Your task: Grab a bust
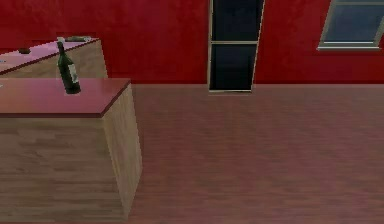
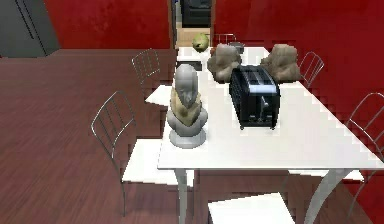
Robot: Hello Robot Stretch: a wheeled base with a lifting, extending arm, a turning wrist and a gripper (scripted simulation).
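Bust (image 2: 186,105), grey and upright, stands on the white table (image 2: 300,140) by its left edge in the arm side view, with a black toaster (image 2: 254,97) just beside it. The end effector's state I cannot tell.

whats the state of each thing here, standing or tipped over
bust, upright on the white table, near its edge
toaster, upright on the table beside the bust
bottle, standing on the wooden counter
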